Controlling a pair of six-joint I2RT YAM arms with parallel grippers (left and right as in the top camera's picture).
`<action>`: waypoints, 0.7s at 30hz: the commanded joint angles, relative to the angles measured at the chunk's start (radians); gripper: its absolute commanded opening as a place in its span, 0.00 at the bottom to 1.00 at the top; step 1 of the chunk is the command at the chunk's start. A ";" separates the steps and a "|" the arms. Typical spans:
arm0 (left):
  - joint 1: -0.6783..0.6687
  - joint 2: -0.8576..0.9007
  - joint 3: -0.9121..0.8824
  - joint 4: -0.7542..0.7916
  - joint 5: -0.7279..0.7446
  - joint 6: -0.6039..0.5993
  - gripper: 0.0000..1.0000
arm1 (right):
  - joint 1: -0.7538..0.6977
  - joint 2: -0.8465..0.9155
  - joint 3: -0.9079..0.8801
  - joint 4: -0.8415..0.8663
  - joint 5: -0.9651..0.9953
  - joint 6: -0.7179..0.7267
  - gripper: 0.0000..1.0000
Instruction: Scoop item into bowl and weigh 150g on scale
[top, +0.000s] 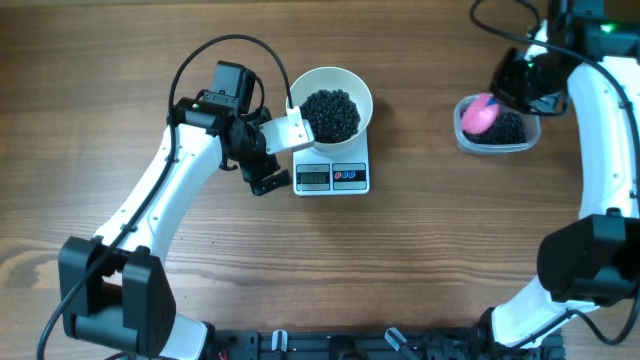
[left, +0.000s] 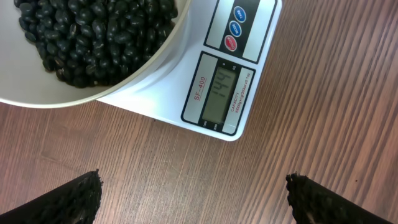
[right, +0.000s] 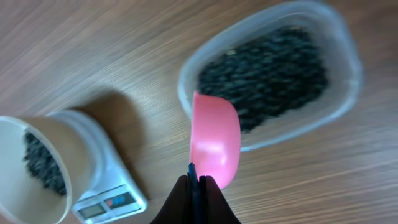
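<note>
The bowl (top: 352, 84) sits on the scale (top: 332, 176), holding a heap of black beans (top: 331, 114). The left gripper (left: 194, 198) hovers just beside the scale's display end, jaws wide and empty. Well apart from the scale, the right gripper (right: 196, 186) is clamped on a pink scoop (right: 214, 146) above the tub (right: 348, 74) of beans
</note>
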 joint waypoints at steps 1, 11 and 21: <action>0.000 0.004 0.005 -0.001 0.023 0.016 1.00 | -0.024 -0.028 0.005 -0.003 0.145 -0.006 0.04; 0.000 0.004 0.005 -0.001 0.023 0.016 1.00 | 0.000 0.045 -0.027 0.102 0.183 -0.122 0.04; 0.000 0.004 0.005 -0.001 0.023 0.016 1.00 | 0.010 0.090 -0.180 0.291 -0.029 -0.071 0.04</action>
